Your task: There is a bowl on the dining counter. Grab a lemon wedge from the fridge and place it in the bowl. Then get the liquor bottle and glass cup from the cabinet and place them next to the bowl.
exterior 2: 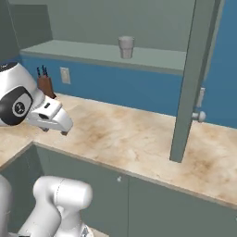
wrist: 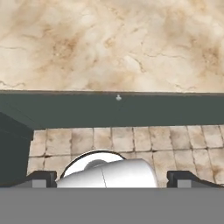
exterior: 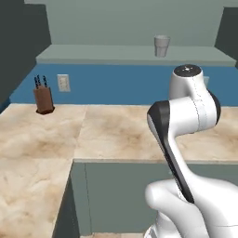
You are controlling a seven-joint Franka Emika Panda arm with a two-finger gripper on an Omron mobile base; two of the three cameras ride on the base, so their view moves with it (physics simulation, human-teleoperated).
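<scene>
Glass cup [exterior: 161, 45] upright on open cabinet shelf [exterior: 93, 55], toward its right end, near front edge, nothing beside it; same cup [exterior 2: 126, 46] seen from right base cam, mid-shelf. Cabinet door [exterior 2: 193, 78] swung open, edge-on, hanging over bench [exterior 2: 139, 134] right of cup. Liquor bottle not spotted on shelf; bowl, lemon wedge, fridge not in these shots, so no call on how far task has got beyond cabinet stage.

Tool [wrist: 112, 178] low, well short of shelf, pointing down over front edge of bench twd floor tiles [wrist: 131, 140]; tips set wide apart, nothing between them. Wrist seen at left in right base cam, over bench near knife block [exterior 2: 44, 84].

Step in hand, prob: reach for cup. To do well:
- Lift wrist clear of bench first, then swing up to shelf height; keep elbow off open door.
- Approach cup level from front, jaws either side of wall, approx mid-height – tapered sides, so low grip may slip upward.
- Close gently; thin translucent tumbler, light, prone to tip if nudged by one finger first.
- Centre before closing; check both pads touch together.
- Withdraw straight out past shelf lip before lowering.

Outlet [exterior: 63, 82] on blue backsplash, knife block at back left of bench – both well clear of path.
</scene>
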